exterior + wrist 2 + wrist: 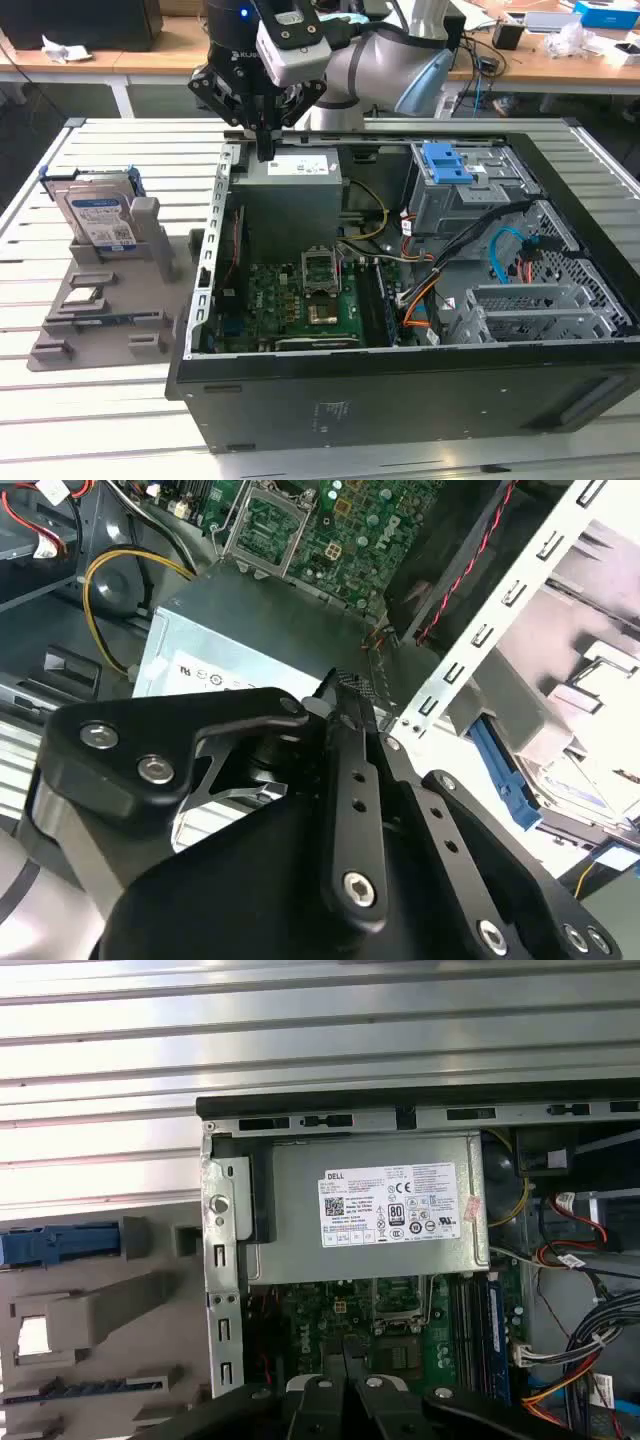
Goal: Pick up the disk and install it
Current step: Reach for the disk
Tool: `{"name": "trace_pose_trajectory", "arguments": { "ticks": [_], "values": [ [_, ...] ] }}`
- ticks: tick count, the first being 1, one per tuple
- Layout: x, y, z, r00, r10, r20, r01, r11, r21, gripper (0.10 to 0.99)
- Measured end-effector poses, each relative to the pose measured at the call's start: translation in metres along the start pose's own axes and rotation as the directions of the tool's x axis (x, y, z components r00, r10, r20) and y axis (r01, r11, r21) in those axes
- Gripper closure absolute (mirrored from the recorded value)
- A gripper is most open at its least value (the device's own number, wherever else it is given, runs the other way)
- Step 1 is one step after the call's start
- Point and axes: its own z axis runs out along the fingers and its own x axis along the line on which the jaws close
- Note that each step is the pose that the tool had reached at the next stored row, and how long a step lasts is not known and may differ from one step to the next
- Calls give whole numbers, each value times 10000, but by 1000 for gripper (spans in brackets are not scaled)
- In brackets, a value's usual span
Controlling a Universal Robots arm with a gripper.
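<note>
Right now your jaws are pressing together on nothing, hanging just above the grey power supply (290,190) at the edge of the open computer case (400,400). The disk (98,215) is standing well apart from them, toward the exterior view's left, outside the case, propped on edge in a grey holder (100,330) on the tabletop (100,440), its long axis seemingly upright. It is showing a silver face, a white-and-blue label and a blue carrier frame.
</note>
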Motion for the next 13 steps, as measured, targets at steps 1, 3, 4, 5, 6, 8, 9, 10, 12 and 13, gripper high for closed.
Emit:
{"name": "trace_pose_trajectory", "arguments": {
  "ticks": [1,3,4,5,6,8,9,10,12,13],
  "values": [
    [23,-2,-1,10000,1,0,-1,10000,0,980],
    [73,-5,-2,10000,1,0,-1,10000,0,980],
    [98,-7,-3,10000,1,0,-1,10000,0,980],
    [157,-12,-4,10000,0,0,0,10000,-1,980],
    [199,-15,-5,10000,1,0,-1,10000,0,980],
    [243,-18,-6,10000,1,0,-1,10000,0,980],
    [256,-19,-7,10000,1,0,-1,10000,0,980],
    [271,-20,-7,10000,0,0,0,10000,-1,980],
    [304,-23,-8,10000,0,0,0,10000,0,980],
    [315,-24,-9,10000,0,0,0,10000,0,980]
  ]
}}
